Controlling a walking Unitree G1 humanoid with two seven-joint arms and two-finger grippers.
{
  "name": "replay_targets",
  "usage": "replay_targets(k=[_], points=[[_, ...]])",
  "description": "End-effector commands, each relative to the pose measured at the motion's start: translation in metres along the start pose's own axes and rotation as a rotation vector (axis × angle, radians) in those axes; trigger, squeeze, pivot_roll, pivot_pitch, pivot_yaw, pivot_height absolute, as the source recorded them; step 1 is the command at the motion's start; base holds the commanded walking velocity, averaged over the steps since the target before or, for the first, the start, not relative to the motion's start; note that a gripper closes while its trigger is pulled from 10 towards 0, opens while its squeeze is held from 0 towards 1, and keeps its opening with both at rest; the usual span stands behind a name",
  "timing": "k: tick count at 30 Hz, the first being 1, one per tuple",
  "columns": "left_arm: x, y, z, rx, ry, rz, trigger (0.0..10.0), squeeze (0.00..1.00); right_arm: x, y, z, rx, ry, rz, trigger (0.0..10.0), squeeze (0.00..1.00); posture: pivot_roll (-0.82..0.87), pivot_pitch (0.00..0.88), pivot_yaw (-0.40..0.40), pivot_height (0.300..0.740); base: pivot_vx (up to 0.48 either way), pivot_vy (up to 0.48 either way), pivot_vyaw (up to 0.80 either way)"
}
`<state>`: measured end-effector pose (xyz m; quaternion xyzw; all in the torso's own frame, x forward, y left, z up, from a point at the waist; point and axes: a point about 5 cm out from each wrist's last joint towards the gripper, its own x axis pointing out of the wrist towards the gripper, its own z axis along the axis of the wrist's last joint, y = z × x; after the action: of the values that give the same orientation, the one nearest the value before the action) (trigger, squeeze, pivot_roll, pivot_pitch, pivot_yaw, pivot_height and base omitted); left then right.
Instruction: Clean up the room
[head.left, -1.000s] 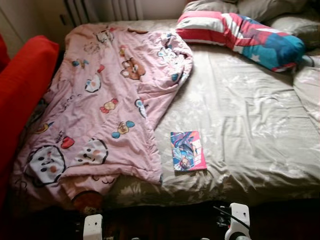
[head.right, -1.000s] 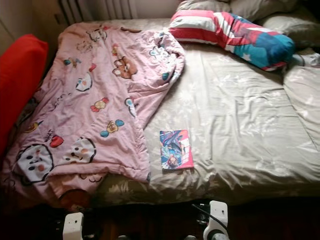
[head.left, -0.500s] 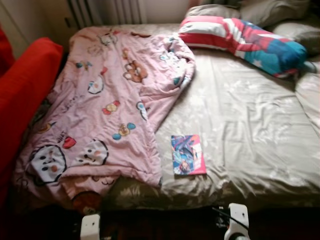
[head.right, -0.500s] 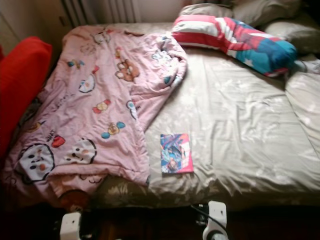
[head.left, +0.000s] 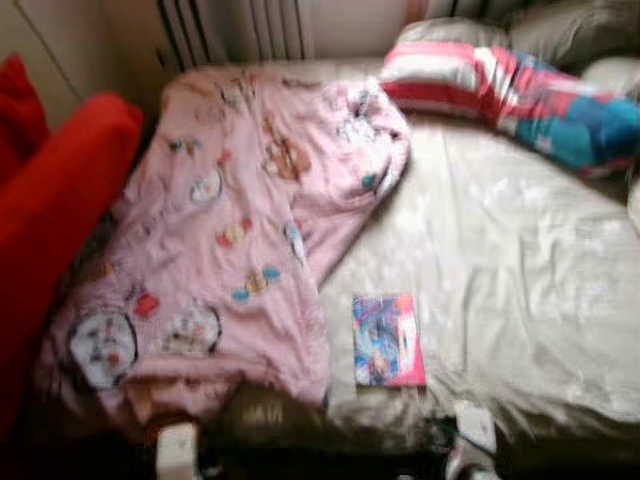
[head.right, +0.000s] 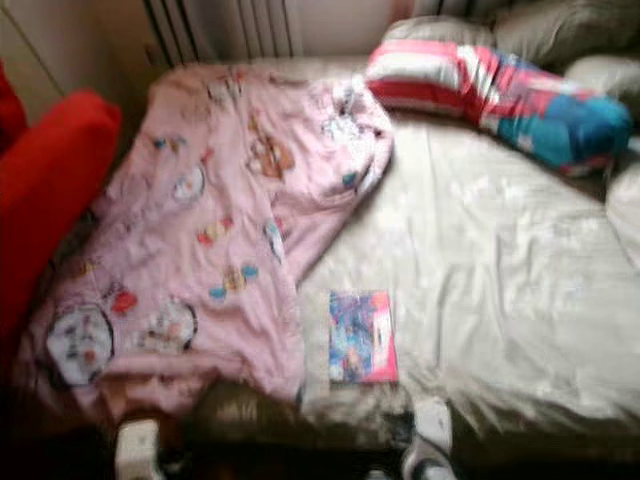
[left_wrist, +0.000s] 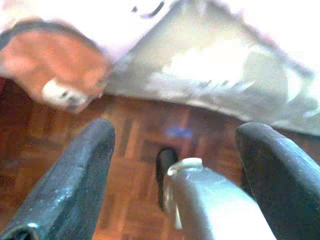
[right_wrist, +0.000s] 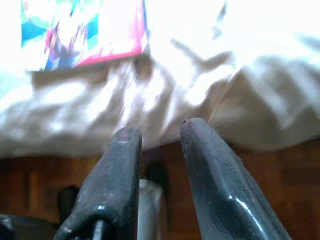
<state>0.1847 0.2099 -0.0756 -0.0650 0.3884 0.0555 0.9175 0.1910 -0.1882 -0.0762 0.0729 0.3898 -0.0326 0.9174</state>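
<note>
A big bed (head.left: 520, 260) with a pale, shiny sheet takes up most of the room. A white radiator (head.left: 240, 28) stands against the wall behind the bed's far edge. A red seat (head.left: 50, 220) sits by the bed's left edge. The floor (left_wrist: 145, 150) is brown wood blocks. Sunlight falls on the sheet.

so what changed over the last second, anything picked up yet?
Nothing picked up. The camera shifted: the whole scene sits lower and further right in the eye views and is blurred, so the robot is moving, not the things. The book still lies on the bed beside the pink blanket. The left pincer is open, the right pincer slightly open and empty, low by the bed edge.
</note>
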Motion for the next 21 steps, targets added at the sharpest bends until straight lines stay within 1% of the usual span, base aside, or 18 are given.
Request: replay_targets(k=[1,3,4,5,6,9,11,13,15,16,20,21], points=[[-0.005,0.014,-0.010,0.005,0.043,0.036,10.0,0.00,0.000,0.008,-0.006,0.007,0.020,0.019,10.0,0.00,-0.04,0.144,0.028,0.740,0.244,0.000,0.00],[-0.005,0.014,-0.010,0.005,0.043,0.036,10.0,0.00,0.000,0.008,-0.006,0.007,0.020,0.019,10.0,0.00,-0.04,0.144,0.028,0.740,0.244,0.000,0.00],[-0.004,0.009,-0.009,0.006,0.039,0.031,10.0,0.00,0.000,0.008,-0.006,0.006,0.020,0.019,10.0,0.00,-0.04,0.144,0.026,0.740,0.247,0.000,0.00],[0.001,-0.004,0.002,-0.002,-0.009,0.015,10.0,0.00,0.002,0.010,0.002,0.007,-0.014,0.025,10.0,0.00,-0.04,0.171,0.015,0.740,0.000,0.000,0.00],[0.003,-0.007,0.008,-0.011,-0.039,0.005,10.0,0.00,0.003,0.011,0.007,0.006,-0.039,0.029,10.0,0.00,-0.04,0.171,0.015,0.740,0.000,0.000,0.00],[0.004,-0.007,0.018,-0.023,-0.093,-0.007,10.0,0.00,0.004,0.012,0.017,-0.001,-0.089,0.038,10.0,0.00,-0.04,0.182,0.011,0.740,0.000,0.000,0.00],[0.006,-0.007,0.039,-0.034,-0.204,-0.027,10.0,0.00,0.006,0.015,0.035,-0.015,-0.182,0.065,10.0,0.00,-0.04,0.192,0.004,0.740,0.000,0.000,0.00],[0.006,-0.008,0.042,-0.033,-0.218,-0.029,10.0,0.00,0.006,0.016,0.037,-0.022,-0.193,0.070,10.0,0.00,-0.04,0.194,0.004,0.740,0.000,0.000,0.00],[0.006,-0.008,0.056,-0.039,-0.297,-0.041,10.0,0.00,0.006,0.019,0.047,-0.039,-0.254,0.094,10.0,0.00,-0.04,0.200,0.003,0.740,0.000,0.000,0.00],[0.005,-0.011,0.075,-0.034,-0.401,-0.060,10.0,0.00,0.006,0.022,0.059,-0.043,-0.323,0.115,10.0,0.00,-0.04,0.204,0.001,0.740,0.000,0.000,0.00],[0.000,-0.019,0.094,-0.012,-0.529,-0.090,10.0,0.00,0.004,0.024,0.070,-0.044,-0.402,0.131,10.0,0.00,-0.04,0.216,-0.002,0.740,0.000,0.000,0.00],[-0.006,-0.026,0.103,0.014,-0.603,-0.112,10.0,0.00,0.003,0.026,0.075,-0.048,-0.442,0.135,10.0,0.00,-0.04,0.216,-0.002,0.740,0.000,0.000,0.00]])
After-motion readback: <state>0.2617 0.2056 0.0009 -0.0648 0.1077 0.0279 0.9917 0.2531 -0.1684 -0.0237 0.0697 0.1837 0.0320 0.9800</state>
